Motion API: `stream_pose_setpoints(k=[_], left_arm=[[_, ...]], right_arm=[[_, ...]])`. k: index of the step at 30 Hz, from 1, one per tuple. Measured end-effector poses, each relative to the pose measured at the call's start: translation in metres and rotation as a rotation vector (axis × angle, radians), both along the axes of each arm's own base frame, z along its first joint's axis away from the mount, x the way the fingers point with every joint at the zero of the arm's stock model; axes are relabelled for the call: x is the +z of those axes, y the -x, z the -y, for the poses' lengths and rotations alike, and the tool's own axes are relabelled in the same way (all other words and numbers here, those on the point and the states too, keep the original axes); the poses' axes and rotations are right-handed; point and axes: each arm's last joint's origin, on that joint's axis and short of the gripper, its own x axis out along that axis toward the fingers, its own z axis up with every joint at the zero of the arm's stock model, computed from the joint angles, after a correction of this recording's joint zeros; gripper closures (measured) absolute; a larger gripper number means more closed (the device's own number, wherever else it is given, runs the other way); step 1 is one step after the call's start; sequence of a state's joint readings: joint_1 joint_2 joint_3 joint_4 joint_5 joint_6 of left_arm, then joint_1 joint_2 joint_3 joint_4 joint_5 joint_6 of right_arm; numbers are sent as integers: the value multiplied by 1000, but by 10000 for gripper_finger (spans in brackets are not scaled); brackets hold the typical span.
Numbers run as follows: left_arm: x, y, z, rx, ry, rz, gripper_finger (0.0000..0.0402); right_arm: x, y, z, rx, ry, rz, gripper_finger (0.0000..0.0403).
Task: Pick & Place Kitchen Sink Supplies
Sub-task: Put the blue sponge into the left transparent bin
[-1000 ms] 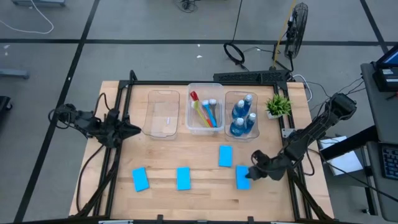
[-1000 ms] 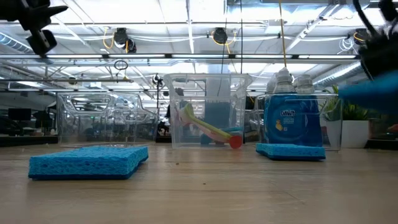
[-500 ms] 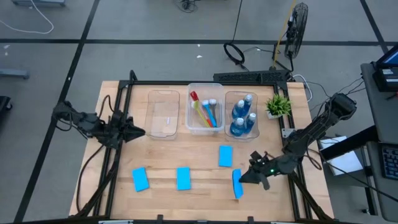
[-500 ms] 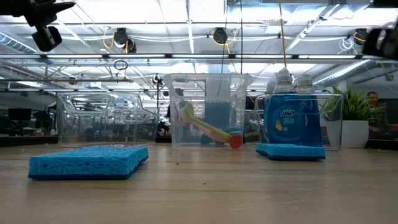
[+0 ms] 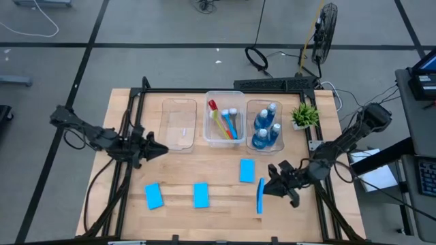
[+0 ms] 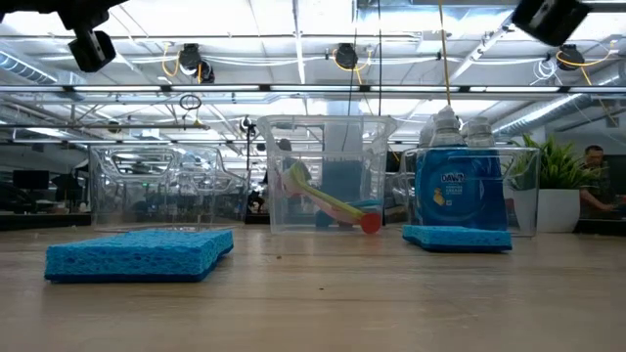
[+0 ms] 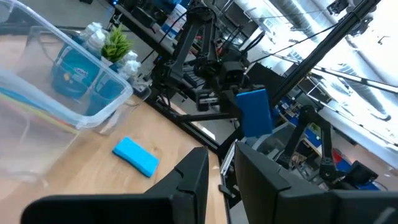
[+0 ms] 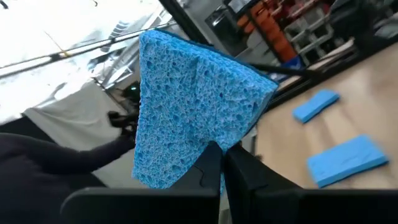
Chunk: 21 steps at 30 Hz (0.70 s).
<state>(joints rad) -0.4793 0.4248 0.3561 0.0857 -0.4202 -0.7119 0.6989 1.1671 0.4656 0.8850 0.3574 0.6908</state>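
My right gripper (image 5: 268,188) is at the table's right front, shut on a bright-blue sponge (image 5: 259,196), which fills the right wrist view (image 8: 193,106). Three more blue sponges lie flat on the table: one (image 5: 246,170) just beyond the held one and two (image 5: 200,194) (image 5: 154,195) toward the front left. My left gripper (image 5: 163,150) hovers part open and empty by the near end of the empty tub (image 5: 177,124). The brushes (image 5: 223,121) lie in the middle tub and the blue bottles (image 5: 266,126) stand in the right tub. My right gripper pinches the sponge between its two fingers at one edge (image 8: 214,142). The fingers come about level from the table's right side. The sponge is lifted clear of the table and stands on edge, so that the high view sees it only as a narrow strip.
A small green potted plant (image 5: 304,114) stands at the back right beside the bottle tub. A black frame rail (image 5: 129,122) runs along the table's left side and another along the back. In the low view two sponges (image 6: 142,252) (image 6: 455,238) lie before the tubs.
My right gripper has risen with the sponge, which was already held above the table and now stands on edge, clear of it; the gripper has turned and gone a little toward the table's left. My left gripper has gone toward the table's right and a little nearer.
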Motion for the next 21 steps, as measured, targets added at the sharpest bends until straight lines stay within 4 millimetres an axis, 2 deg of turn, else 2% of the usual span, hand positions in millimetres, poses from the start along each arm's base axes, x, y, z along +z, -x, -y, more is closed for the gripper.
stream_pose_setpoints(k=[10, 16, 21], left_arm=[[-3, -22, 12, 0, 0, 0, 321], [-4, -33, 16, 33, -31, 29, 321], [-1, -40, 19, 63, -97, 81, 321]], right_arm=[[1, -23, 27, -150, 179, -7, 403], [27, -48, 42, -274, 369, -121, 403], [53, -62, 60, -435, 488, -190, 403]])
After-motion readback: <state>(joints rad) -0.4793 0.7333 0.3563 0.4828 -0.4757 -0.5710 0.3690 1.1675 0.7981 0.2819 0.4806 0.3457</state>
